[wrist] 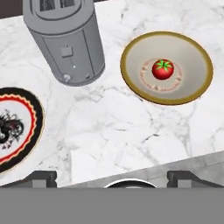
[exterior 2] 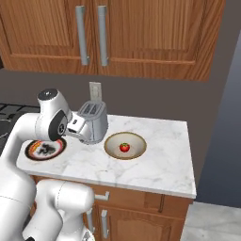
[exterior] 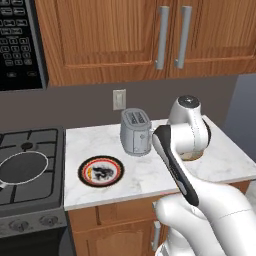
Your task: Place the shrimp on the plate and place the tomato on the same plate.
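The tomato (wrist: pixel 162 69) is a small glossy red ball with a green stem top. It lies in the middle of a gold-rimmed bowl (wrist: pixel 129 83) on the right part of the marble counter, and I also see the tomato (exterior 2: pixel 124 147) from the right base. The plate (exterior: pixel 101 171), with a red-orange rim and a dark pattern, rests flat on the left part of the counter; the plate (wrist: pixel 17 127) is cut off at the hand view's left edge. My gripper (wrist: pixel 113 178) hovers open above the counter's front edge, between plate and bowl, holding nothing. The shrimp is out of view.
A grey toaster (wrist: pixel 65 39) stands at the back between plate and bowl. A stove with a dark frying pan (exterior: pixel 22 167) adjoins the counter on the left. Wooden cabinets hang overhead. My arm hides the bowl in the left base view.
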